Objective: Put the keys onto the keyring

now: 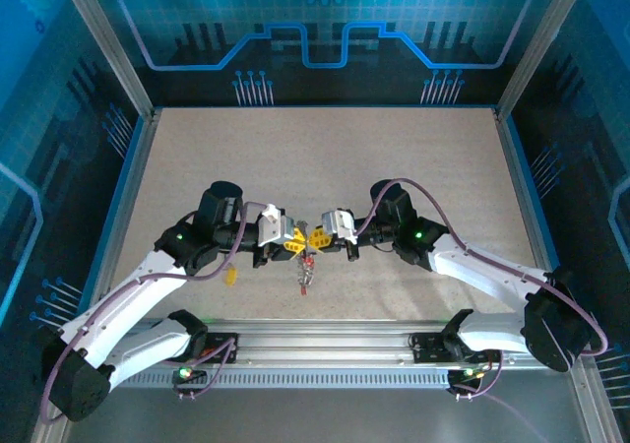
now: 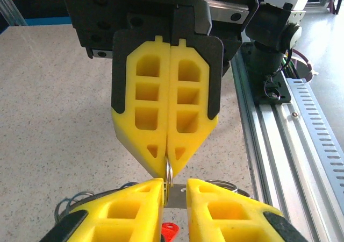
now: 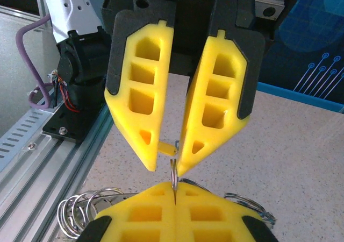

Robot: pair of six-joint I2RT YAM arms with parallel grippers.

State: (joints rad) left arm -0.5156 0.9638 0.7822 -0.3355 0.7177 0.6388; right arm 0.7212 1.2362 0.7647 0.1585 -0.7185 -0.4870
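Dead centre, right tool (image 3: pixel 174 186) clamps the keyring (image 3: pixel 174 173) edge-on; left tool (image 3: pixel 166 168), barely parted, holds no key.

Keyring (image 3: pixel 173 178): thin grey wire ring, upright and edge-on at lower centre of the right wrist view. Yellow key (image 3: pixel 166 143): small, lying on the table, well beyond the ring. Red key (image 2: pixel 171 232): only the plastic head is seen, at bottom centre of the left wrist view, below the ring. Blade hidden.
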